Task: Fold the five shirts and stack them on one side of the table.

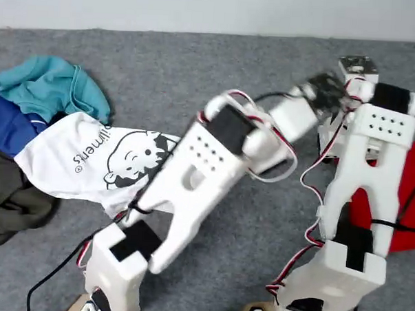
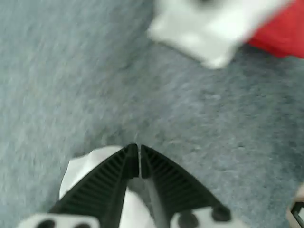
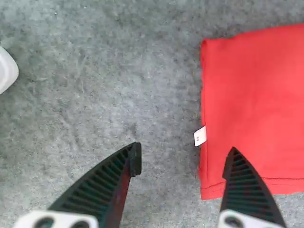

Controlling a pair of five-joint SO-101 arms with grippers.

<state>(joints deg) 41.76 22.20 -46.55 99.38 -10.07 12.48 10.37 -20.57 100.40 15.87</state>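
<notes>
one folded red shirt (image 3: pixel 251 104) lies at the table's (image 1: pixel 259 226) right side, likely starting the stack. the right gripper (image 3: pixel 184 151) hangs at its edge, jaws spread; the left gripper (image 2: pixel 139 149) has its jaws pressed together. four shirts (image 1: pixel 56 142) wait heaped opposite.

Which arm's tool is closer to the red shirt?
Right. The right tool sits open at the edge of the red shirt, one finger over the cloth. The left tool is shut above bare grey carpet, with the shirt farther off.

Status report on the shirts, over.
Left gripper shut over carpet. Right gripper open at edge of red shirt, which looks folded. Four more in an unfolded heap.
</notes>
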